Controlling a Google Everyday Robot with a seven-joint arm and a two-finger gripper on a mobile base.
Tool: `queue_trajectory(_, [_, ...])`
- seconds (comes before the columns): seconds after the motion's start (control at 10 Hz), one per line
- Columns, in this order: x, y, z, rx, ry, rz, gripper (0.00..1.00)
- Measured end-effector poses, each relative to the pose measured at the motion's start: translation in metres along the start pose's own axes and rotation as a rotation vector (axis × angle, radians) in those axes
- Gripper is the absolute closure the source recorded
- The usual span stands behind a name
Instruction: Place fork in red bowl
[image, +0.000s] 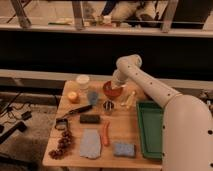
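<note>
The gripper is hanging right over the red bowl at the back of the table. Honestly can't tell what it's holding, and I'm not spotting the fork anywhere.

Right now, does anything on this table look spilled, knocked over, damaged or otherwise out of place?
Nothing stands out. The end effector sits over the red bowl at the back of the table. The green tray, orange stick and blue sponge lie flat, and nothing looks spilled.
</note>
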Motion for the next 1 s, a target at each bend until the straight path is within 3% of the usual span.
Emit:
queue_trajectory(0.3, [0.0006, 0.0002, -0.0001, 0.000, 0.001, 0.001, 0.83])
queue_trajectory(0.9, [-0.0006, 0.0000, 0.0004, -0.001, 0.000, -0.001, 0.26])
queue_trajectory(1.0, [-0.0010, -0.0002, 0.0005, -0.001, 0.000, -0.001, 0.20])
